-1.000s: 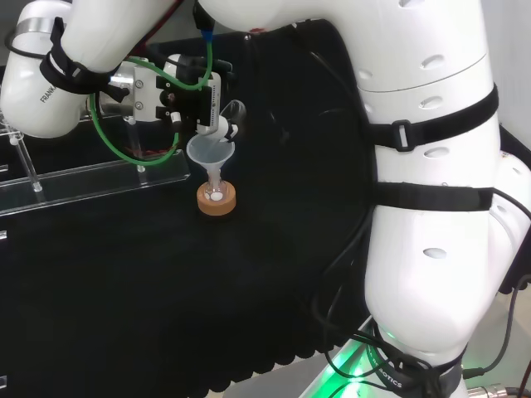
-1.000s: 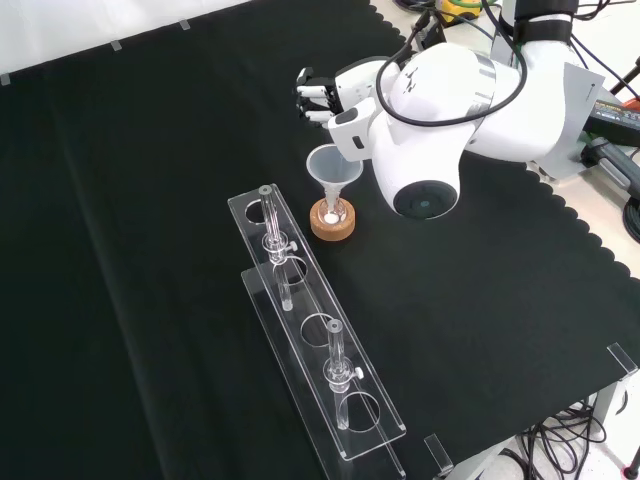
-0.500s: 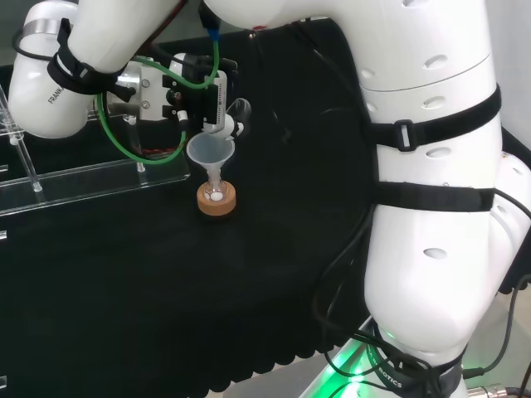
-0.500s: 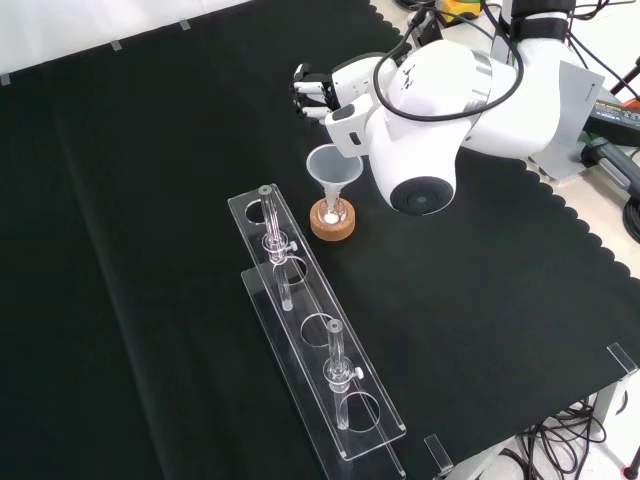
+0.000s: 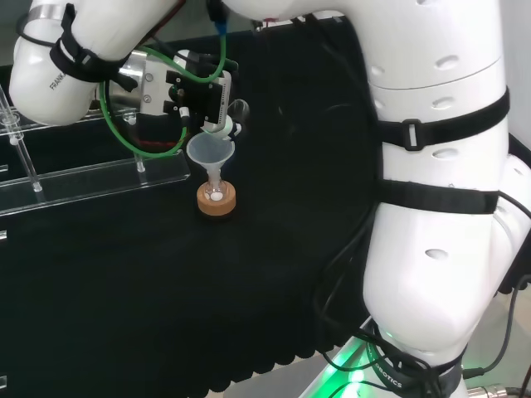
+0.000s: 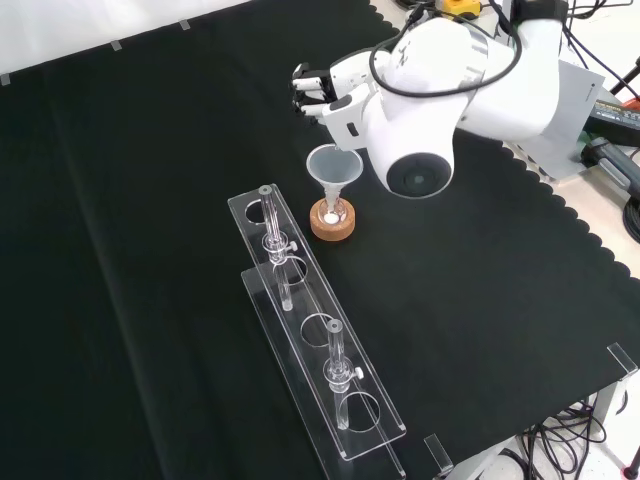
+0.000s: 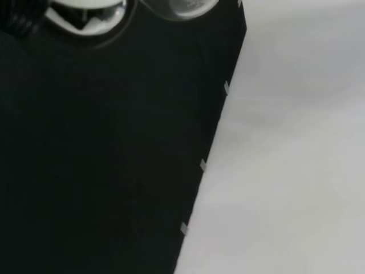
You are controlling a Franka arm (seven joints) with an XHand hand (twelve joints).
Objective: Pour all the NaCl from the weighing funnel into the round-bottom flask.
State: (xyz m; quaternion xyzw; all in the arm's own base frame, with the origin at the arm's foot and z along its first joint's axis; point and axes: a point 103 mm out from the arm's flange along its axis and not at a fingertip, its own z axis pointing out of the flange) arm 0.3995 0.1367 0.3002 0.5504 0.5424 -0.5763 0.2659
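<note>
Cloth (image 6: 150, 200), black with a scalloped edge, is covering your bench, and a pale surface is showing past its edge in the wrist view. One clear two-tier rack is standing near the middle in the front view. Your round-bottom flask (image 6: 331, 213) is sitting upright on a cork ring (image 6: 332, 227), a funnel (image 6: 333, 167) standing mouth-up in its neck. Your hand (image 6: 318, 92) is hovering just above the funnel, fingers curled around a small clear vessel (image 5: 236, 110), which I take for the weighing funnel; its tilt I cannot tell.

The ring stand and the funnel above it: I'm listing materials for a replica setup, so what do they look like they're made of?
The ring stand looks like cork: matte tan, grainy. The funnel seems translucent plastic or glass, since the black cloth shows through its cone; which one is unclear.
</note>
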